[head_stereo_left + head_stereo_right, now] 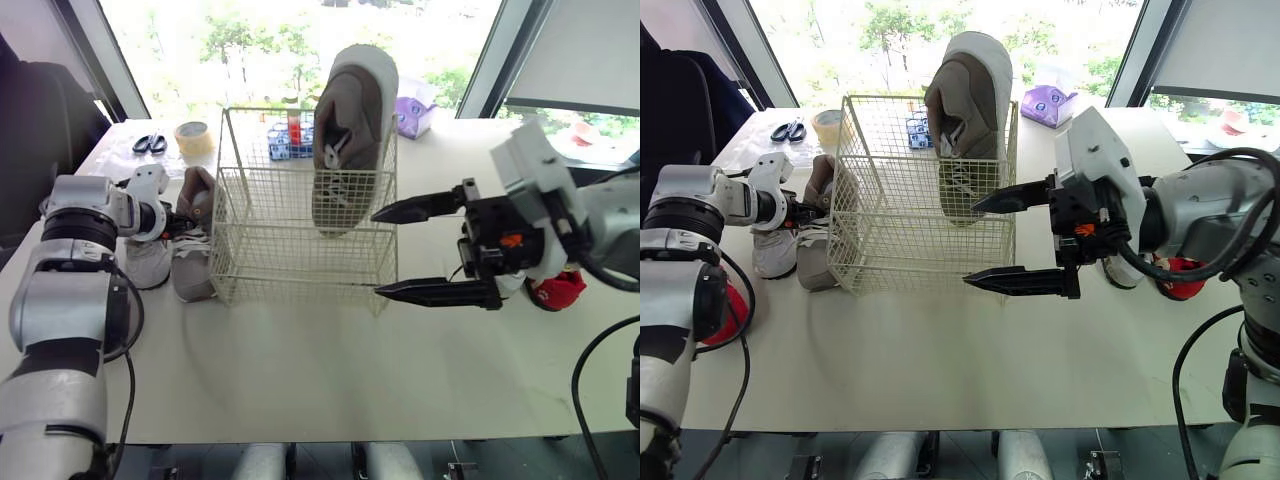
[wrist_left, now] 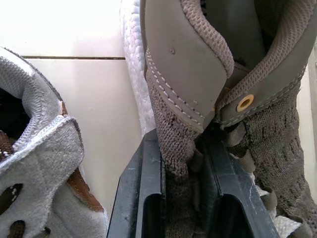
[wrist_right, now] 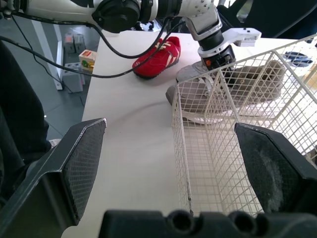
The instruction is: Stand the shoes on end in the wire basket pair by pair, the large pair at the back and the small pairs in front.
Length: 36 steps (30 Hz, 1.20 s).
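Two black fingers of the right gripper spread wide, empty, just off the front right corner of the white wire basket | left gripper clamped on knit collar of taupe knit-and-suede sneaker lying outside basket's left wall, beside pale grey sneaker | large taupe suede sneaker stands toe-down at basket's back right

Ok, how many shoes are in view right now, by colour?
Grey-brown shoes: 2, one on end in the wire basket, one outside it in the left claw.
White shoes: 2.
Red shoes: 2.
Total: 6 shoes.
A pale shape under the right arm is one of the white shoes.
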{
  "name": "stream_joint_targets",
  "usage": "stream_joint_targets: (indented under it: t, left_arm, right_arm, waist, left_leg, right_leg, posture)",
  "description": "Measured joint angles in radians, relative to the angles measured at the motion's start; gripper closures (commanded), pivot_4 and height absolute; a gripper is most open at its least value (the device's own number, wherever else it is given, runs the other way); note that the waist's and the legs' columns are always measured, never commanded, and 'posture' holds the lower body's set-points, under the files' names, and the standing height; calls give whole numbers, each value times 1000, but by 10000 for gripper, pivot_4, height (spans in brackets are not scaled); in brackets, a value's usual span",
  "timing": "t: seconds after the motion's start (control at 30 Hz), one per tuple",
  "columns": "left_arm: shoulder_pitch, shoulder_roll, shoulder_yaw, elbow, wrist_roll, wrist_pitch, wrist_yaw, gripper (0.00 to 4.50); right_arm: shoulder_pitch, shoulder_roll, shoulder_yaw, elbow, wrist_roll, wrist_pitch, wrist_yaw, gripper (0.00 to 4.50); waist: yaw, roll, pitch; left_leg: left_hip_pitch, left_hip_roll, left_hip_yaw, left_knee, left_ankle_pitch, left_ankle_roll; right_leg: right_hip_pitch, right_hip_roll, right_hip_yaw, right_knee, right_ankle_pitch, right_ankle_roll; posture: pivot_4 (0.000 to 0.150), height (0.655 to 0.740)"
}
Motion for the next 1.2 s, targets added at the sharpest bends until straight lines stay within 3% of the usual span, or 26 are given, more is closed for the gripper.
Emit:
stream_joint_targets:
  t: [0.17,0.27,0.4,0.53,0.63,0.7,0.83,0.97,1.2]
  left_arm:
    - [-3,7,104,0,-15,27,64,42492]
    - [-31,53,203,-47,-32,11,153,42492]
    - [-35,126,298,-320,-56,-100,190,42492]
    - [-34,137,428,-658,-102,-271,236,42492]
    - [-16,80,494,-837,-162,-325,258,42492]
    - [55,-32,500,-1046,-199,-376,292,42492]
    - [125,-163,409,-1251,-204,-404,368,42492]
    - [188,-256,335,-1269,-158,-520,397,42492]
    - [216,-380,254,-1122,-78,-728,426,42492]
  right_arm:
    - [0,-8,25,21,-47,-35,0,0]
    - [7,-12,22,49,-66,-45,-15,0]
    - [14,-60,2,96,-84,-47,-18,0]
    - [-2,-122,-3,177,-109,-64,51,0]
    - [-37,-136,0,232,-126,-84,93,0]
    - [-78,-135,8,288,-148,-106,113,0]
    - [-88,-133,26,335,-174,-129,138,0]
    - [-95,-115,1,369,-140,-98,132,0]
    - [-35,-125,-84,320,-73,-25,83,0]
  waist:
    - [-3,-2,1]
    - [-5,-13,6]
    - [-4,-14,5]
    - [3,-13,5]
    - [14,-13,4]
    - [25,-13,4]
    - [36,-14,4]
    - [33,-14,4]
    - [44,-14,4]
  left_leg:
    - [-1,0,0,0,0,0]
    - [-5,1,-1,0,1,-1]
    - [-14,1,0,0,2,-4]
    - [-21,0,1,0,4,-8]
    - [-20,0,2,0,4,-7]
    - [-19,0,0,1,3,-5]
    - [-19,1,1,7,2,-3]
    - [-19,2,2,11,1,-2]
    - [-19,2,4,14,-1,1]
  right_leg:
    - [-2,0,0,1,0,0]
    - [-6,0,0,1,0,0]
    - [-15,-3,3,-1,1,0]
    - [-22,-4,3,-1,1,1]
    - [-21,-4,3,-1,1,1]
    - [-18,-3,2,-1,3,2]
    - [-16,-1,2,0,5,2]
    - [-15,0,3,1,6,1]
    - [-14,1,3,0,7,3]
  posture:
    - [1500,7400]
    - [1500,7400]
    - [1500,7400]
    - [1500,7400]
    - [1500,7400]
    - [1500,7400]
    - [1500,7400]
    - [1500,7400]
    - [1500,7400]
